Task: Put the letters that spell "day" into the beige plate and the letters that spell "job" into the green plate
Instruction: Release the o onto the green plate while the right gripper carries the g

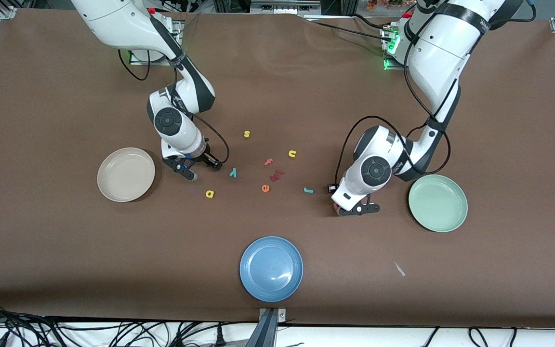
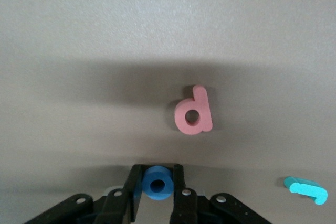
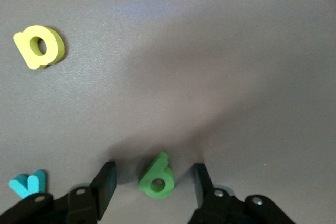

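My left gripper (image 2: 157, 169) is shut on the blue "o" (image 2: 148, 180), its pads against both sides, low over the table beside the green plate (image 1: 438, 203). The pink letter (image 2: 193, 118) and the teal "j" (image 2: 307, 190) lie close by on the table. My right gripper (image 3: 153, 167) stands open around the green letter (image 3: 160, 171), with a gap on each side, next to the beige plate (image 1: 125, 174). The yellow letter with a round bowl (image 3: 39, 47) and the teal "y" (image 3: 29, 182) lie near it. Both plates hold nothing.
A blue plate (image 1: 271, 268) sits near the front camera's edge. Between the arms lie a yellow "s" (image 1: 246, 134), a yellow "u" (image 1: 292, 153), an orange "f" (image 1: 269, 162), red letters (image 1: 277, 174) and an orange "e" (image 1: 265, 188).
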Controlling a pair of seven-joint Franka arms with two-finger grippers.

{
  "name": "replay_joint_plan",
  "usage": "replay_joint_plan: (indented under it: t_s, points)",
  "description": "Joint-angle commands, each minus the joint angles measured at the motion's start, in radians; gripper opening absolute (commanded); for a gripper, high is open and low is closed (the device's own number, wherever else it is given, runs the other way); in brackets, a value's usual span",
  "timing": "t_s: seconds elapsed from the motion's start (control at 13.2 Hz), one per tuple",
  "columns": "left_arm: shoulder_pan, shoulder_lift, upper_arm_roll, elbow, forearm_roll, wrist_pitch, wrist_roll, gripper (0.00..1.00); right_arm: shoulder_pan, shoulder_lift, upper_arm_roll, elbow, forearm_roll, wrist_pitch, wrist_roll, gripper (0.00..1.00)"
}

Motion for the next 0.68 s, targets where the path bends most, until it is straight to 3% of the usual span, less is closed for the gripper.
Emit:
replay_joint_plan:
  t_s: [0.0, 0.3, 0.61]
  points:
    - [0.05, -0.09, 0.006, 0.009, 0.027, -0.124, 0.037, 0.05, 0.003, -0.01, 0.003, -0.016, -0.011, 0.014, 0.022, 0.52]
    - [0.172, -0.189, 0.005, 0.009, 0.027, -0.294, 0.238, 0.05, 0.003, -0.01, 0.003, -0.013, -0.012, 0.014, 0.022, 0.3]
    - [0.287, -0.184, 0.008, -0.007, 0.071, -0.347, 0.407, 0.08, 0.003, -0.008, 0.003, -0.011, -0.011, 0.013, 0.022, 0.13]
